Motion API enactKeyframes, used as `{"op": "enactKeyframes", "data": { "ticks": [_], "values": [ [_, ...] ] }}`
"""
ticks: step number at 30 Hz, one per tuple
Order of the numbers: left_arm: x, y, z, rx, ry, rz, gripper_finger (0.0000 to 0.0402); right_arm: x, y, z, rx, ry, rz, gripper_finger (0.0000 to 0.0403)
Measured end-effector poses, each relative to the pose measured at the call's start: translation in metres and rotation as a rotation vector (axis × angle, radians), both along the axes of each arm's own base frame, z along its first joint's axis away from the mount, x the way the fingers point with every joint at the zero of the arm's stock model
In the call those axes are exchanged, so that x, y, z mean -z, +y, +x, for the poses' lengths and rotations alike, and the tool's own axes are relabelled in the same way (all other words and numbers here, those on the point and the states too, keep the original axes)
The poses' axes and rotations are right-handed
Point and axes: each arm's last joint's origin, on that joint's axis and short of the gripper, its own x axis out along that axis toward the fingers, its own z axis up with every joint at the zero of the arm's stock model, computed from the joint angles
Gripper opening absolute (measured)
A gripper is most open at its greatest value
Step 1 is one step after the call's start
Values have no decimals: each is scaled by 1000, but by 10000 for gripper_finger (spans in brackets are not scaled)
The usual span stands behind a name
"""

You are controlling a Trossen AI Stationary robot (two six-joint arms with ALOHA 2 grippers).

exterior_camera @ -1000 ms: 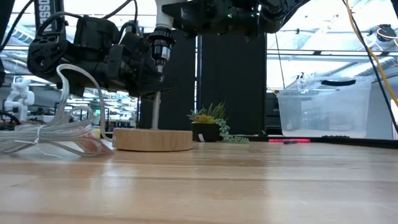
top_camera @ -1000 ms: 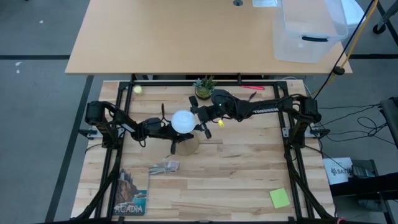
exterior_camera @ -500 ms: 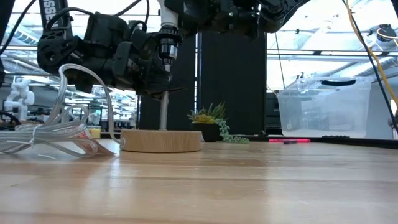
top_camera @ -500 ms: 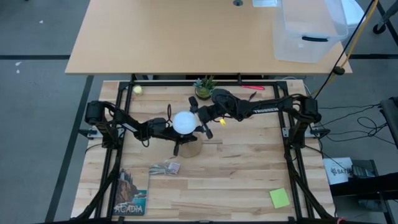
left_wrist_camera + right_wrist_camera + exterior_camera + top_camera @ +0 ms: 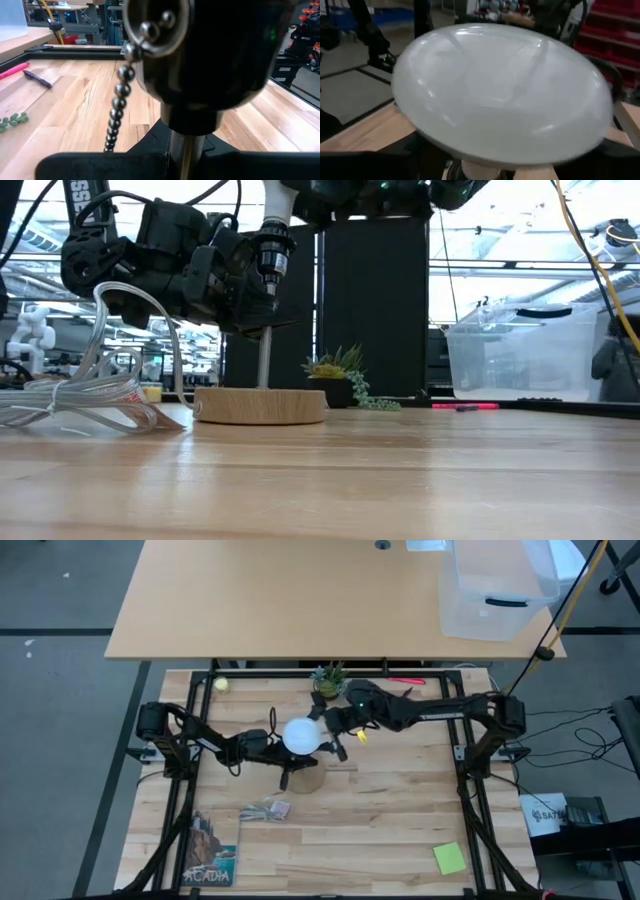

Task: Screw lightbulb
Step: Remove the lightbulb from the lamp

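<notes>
High view: I see the lightbulb (image 5: pixel 301 735) above the wooden stand (image 5: pixel 304 778) mid-table, right gripper (image 5: pixel 328 738) released around its globe, left gripper (image 5: pixel 283 758) clenched on the socket post; bare boards toward the near edge.

text: "ACADIA" | on: booklet (image 5: pixel 211 851) | table's near-left corner

The lightbulb (image 5: pixel 301 735) is sitting atop the stand (image 5: pixel 303 776) mid-surface (image 5: pixel 380 830). A plant (image 5: pixel 328 680) is standing behind it, a coiled white cable lying in front, a booklet (image 5: pixel 211 850) farther front-left.
</notes>
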Motion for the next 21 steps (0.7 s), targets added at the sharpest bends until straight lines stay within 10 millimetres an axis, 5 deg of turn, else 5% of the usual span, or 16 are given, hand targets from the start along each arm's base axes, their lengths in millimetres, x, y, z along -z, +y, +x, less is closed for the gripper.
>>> {"op": "enactKeyframes", "data": {
  "ticks": [8,21],
  "values": [
    [0,0,0,0,-7,24,22,-22,23,-24,133,93,-52,284],
    [-1,1,0,-33,-15,29,22,-13,80,-26,456,213,-29,284]
  ]
}}
